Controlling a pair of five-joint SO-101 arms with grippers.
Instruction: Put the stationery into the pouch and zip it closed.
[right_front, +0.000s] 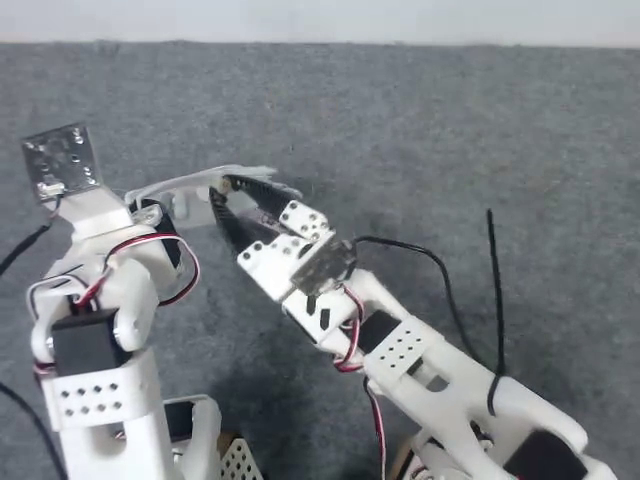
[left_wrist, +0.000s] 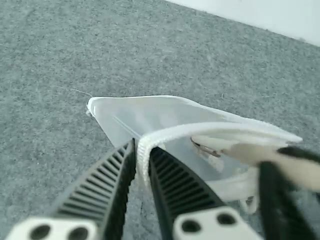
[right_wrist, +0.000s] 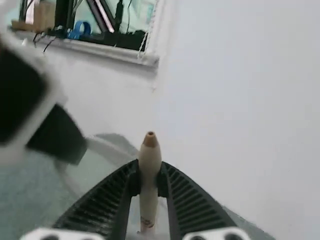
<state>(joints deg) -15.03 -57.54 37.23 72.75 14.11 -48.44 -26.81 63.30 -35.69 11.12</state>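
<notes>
Fingers (right_wrist: 187, 197) of right gripper (right_wrist: 148, 167) clamped on beige pen (right_wrist: 149, 150) — long axis pointed toward pouch (left_wrist: 150, 115) mouth; left gripper (left_wrist: 141, 150) pinched pouch rim.

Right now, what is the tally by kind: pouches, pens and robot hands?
pouch: 1, its rim pinched in the left hand
pen: 1, gripped in the right hand
hands: 2
Total: 4
</notes>
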